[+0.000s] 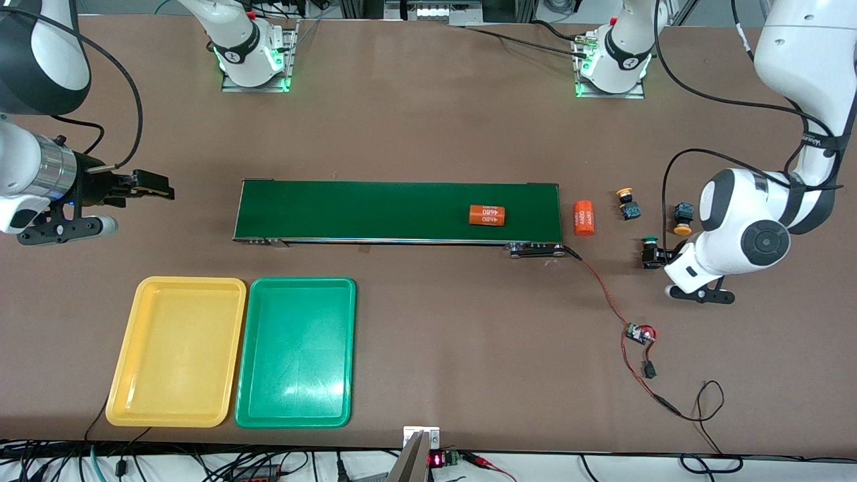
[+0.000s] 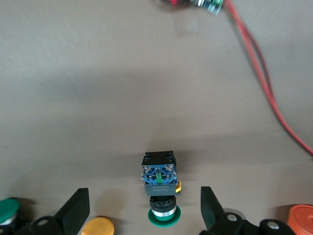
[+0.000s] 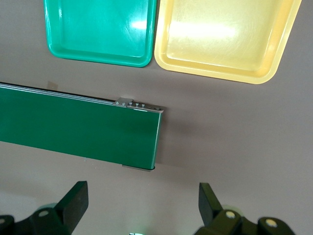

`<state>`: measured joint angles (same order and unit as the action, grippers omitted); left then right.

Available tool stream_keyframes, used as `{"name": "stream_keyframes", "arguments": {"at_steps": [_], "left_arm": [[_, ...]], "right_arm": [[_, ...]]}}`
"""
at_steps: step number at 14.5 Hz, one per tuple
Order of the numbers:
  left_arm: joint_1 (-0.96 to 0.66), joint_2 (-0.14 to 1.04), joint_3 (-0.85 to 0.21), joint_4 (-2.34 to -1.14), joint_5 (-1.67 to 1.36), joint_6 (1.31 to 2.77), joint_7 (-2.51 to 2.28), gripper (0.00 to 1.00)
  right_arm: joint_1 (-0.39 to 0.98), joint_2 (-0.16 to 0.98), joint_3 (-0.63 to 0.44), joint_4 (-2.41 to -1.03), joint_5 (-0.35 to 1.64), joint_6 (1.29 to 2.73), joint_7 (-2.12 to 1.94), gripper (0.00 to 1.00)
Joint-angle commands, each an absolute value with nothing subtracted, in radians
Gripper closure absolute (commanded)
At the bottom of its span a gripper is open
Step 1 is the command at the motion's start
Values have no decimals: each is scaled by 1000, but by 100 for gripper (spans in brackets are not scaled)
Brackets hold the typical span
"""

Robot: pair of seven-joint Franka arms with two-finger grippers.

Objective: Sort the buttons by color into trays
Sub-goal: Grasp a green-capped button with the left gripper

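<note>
Button sorting: nothing binned yet, all sorting left to do.

We list the yellow tray [image 1: 177, 353] and the green tray [image 1: 295, 353] side by side near the front camera at the right arm's end, both holding no buttons. At the left arm's end we count a green-capped button [image 1: 649, 250], two yellow-capped buttons [image 1: 627, 203] [image 1: 682, 218], and, in the left wrist view, a second green cap [image 2: 8, 210]. One orange cylinder [image 1: 487, 215] lies on the conveyor belt [image 1: 375, 211], another [image 1: 584, 217] just off its end. We note the left gripper [image 2: 145, 211] spread wide, moving down toward the green-capped button, not yet pinching. The right gripper [image 3: 139, 208], likewise spread, waits over bare table by the belt's end.
</note>
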<state>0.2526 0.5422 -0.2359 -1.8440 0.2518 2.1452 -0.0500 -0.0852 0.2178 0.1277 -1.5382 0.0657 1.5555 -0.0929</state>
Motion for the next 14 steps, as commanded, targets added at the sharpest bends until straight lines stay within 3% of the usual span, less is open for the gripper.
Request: {"name": "stream_keyframes", "arguments": {"at_steps": [1,8,9,10,12,13,14], "left_arm": [[255,567,-216,-1867,238,2190,-58,0],[258,586,-216,-1916,218,2218,-123,0],[258,580,-216,-1937,215,2217,-127,6],[258,578,-216,-1942,215,2207,-127,22],[249,555,-218,-1944,215,2172,-144,74],[241,542,-224,-1942,215,2152,-156,93],[227,532,-224,-1941,215,2140,-167,100]], "right_arm": [[-87,218,130,-1537,77,1545,-109,0],[-81,216,132,-1536,72,1545,-109,0],[-81,216,132,-1536,71,1545,-109,0],[-80,218,132,-1536,71,1545,-109,0],[-77,216,133,-1536,71,1545,-109,0],[-74,216,133,-1536,69,1545,-109,0],[-74,216,133,-1536,69,1545,-109,0]]}}
